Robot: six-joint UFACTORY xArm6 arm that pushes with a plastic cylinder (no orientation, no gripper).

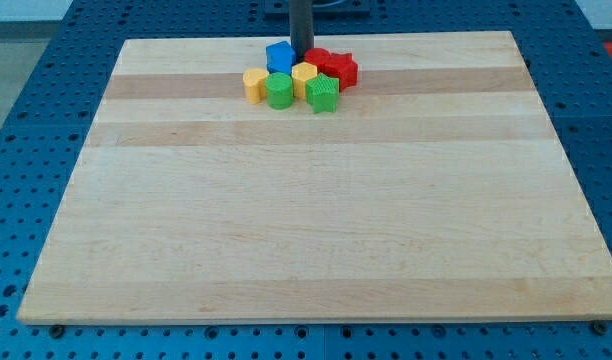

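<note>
The tip [300, 60] stands at the cluster's top edge, touching the blue block [279, 57]; the rod has no fingers.

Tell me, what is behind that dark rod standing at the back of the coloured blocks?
My tip meets the cluster's back, between the blue block and a red block. Whatever lies directly behind the rod is covered.

Pale, matt wooden board [316, 220] on blue perforated table [606, 120]; ridged plastic-looking blocks [301, 75].
</note>
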